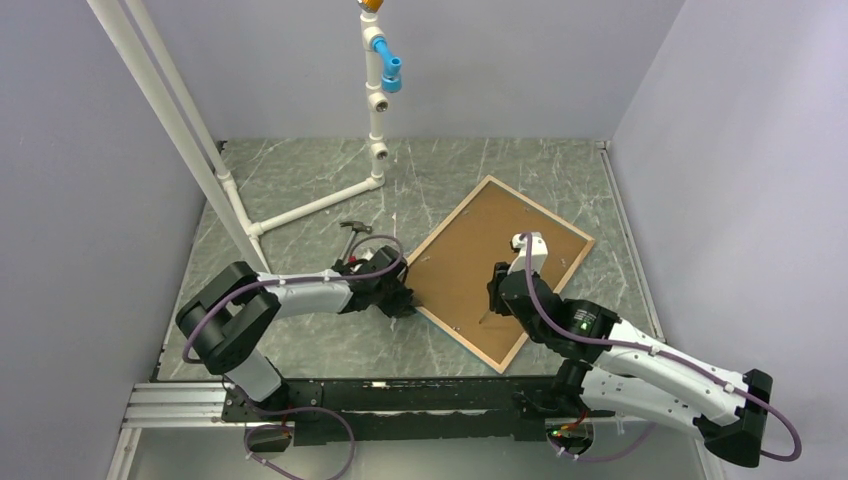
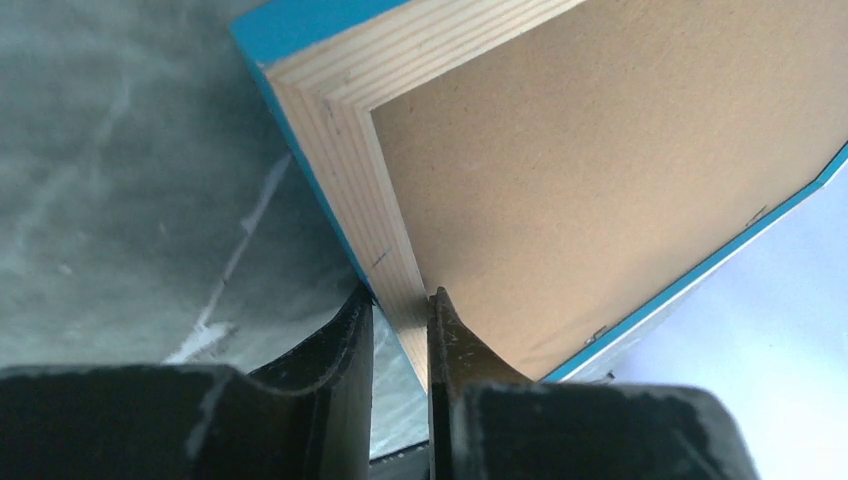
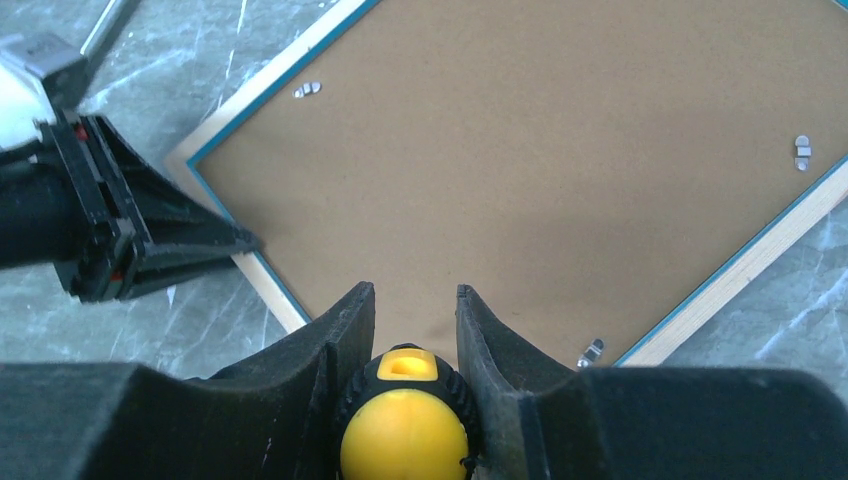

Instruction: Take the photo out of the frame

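The frame (image 1: 455,240) lies face down on the table with its brown backing board (image 3: 520,150) up, inside a pale wood rim (image 2: 350,150) with a turquoise edge. The photo is hidden under the board. My left gripper (image 1: 408,298) is shut on the rim near the frame's left corner (image 2: 400,300); it also shows in the right wrist view (image 3: 240,240). My right gripper (image 1: 497,288) is over the board's near part, shut on a yellow-and-black screwdriver handle (image 3: 405,430) that points down at the board. Small metal clips (image 3: 307,90) sit along the board's edge.
A white pipe stand (image 1: 375,120) with a blue fitting rises at the back, its foot running left across the table. A small metal tool (image 1: 352,228) lies just behind my left gripper. Grey walls close in the left, back and right sides.
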